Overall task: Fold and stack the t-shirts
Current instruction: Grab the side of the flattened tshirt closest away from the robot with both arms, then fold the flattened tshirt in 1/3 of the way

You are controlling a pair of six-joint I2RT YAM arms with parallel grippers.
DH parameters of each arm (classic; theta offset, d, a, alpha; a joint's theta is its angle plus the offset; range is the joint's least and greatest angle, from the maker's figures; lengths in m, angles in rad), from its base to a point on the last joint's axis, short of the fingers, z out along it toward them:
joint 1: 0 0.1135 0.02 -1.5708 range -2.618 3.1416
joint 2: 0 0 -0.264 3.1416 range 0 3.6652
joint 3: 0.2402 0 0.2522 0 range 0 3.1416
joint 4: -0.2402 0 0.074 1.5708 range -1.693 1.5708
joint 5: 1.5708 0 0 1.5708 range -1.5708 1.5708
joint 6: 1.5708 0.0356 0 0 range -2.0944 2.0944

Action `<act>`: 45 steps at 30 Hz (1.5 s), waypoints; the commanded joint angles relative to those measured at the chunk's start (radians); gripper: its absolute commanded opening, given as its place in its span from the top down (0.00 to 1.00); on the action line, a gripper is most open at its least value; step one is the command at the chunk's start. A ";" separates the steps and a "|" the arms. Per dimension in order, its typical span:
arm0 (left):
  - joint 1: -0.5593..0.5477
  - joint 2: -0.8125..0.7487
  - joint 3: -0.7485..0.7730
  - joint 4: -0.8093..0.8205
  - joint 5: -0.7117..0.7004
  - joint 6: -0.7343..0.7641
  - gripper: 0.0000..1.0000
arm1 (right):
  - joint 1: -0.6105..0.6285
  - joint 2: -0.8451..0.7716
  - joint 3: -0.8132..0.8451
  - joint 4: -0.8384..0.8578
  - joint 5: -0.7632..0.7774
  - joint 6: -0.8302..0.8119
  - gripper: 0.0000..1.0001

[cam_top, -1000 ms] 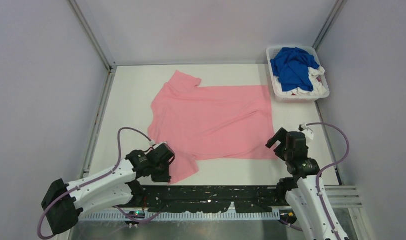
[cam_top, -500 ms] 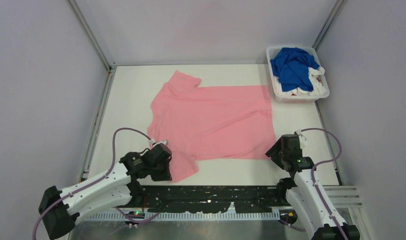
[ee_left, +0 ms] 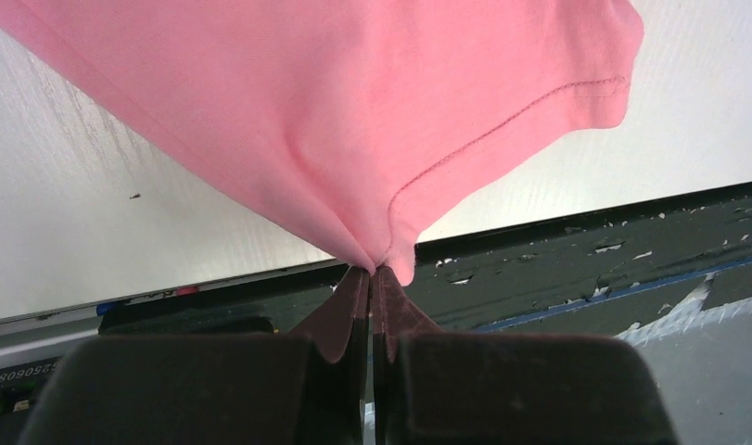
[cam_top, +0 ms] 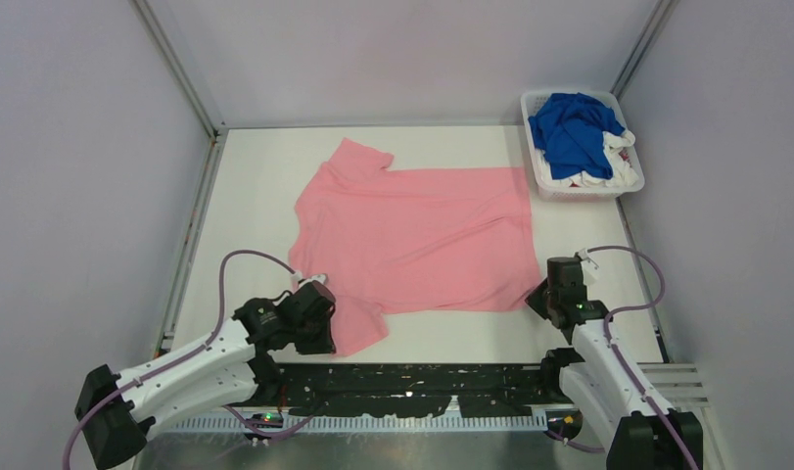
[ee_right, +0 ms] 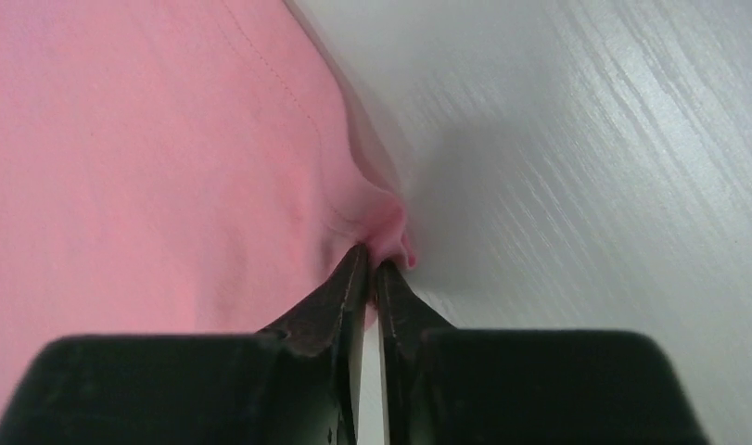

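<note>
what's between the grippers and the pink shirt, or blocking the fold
Nothing visible. The left gripper pinches the pink t-shirt at its near sleeve, the right gripper at its near hem corner. Nothing lies on the cloth; the basket stands by its far right corner.

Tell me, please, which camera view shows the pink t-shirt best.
The top external view: it shows the whole pink t-shirt spread out. The left wrist view shows only a sleeve edge pinched by the left gripper; the right wrist view only a hem corner pinched by the right gripper.
</note>
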 commanded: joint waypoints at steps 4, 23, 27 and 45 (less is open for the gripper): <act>-0.004 -0.006 0.041 -0.045 -0.022 -0.009 1.00 | -0.002 -0.011 0.027 -0.043 0.058 -0.032 0.95; -0.004 -0.189 0.006 -0.184 0.114 -0.074 1.00 | 0.342 -0.177 0.222 -0.547 0.123 0.214 0.95; -0.005 -0.218 -0.004 -0.127 0.114 -0.071 1.00 | 0.345 -0.195 0.214 -0.532 0.140 0.221 0.95; 0.315 0.079 0.208 0.288 0.120 0.184 1.00 | 0.341 0.039 0.344 -0.271 0.229 0.060 0.95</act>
